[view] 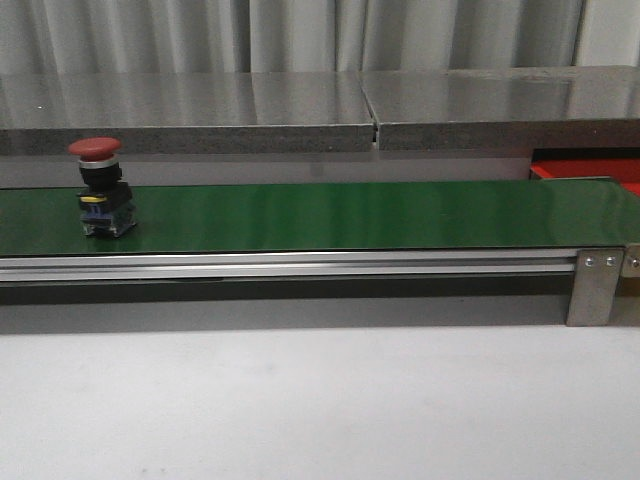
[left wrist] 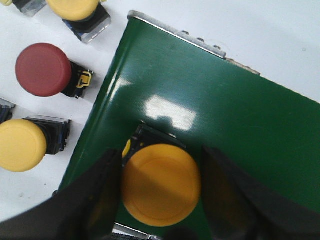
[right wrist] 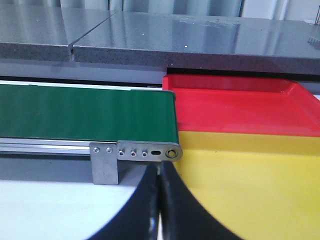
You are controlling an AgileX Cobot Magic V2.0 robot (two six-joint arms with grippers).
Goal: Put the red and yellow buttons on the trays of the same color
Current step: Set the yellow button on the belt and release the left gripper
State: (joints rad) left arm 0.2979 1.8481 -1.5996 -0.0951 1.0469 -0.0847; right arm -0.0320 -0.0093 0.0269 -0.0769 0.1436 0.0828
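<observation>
A yellow button is bracketed by the spread left gripper at the near end of the green conveyor belt; whether the fingers touch its cap cannot be told. If it is being set down, it should be stood upright, well inside the belt's edge, and the gripper lifted straight up. Beside the gripper, off the belt, spare red and yellow buttons crowd the white surface, so sideways room is scant. The right gripper, pressed together, waits before the red tray and yellow tray.
</observation>
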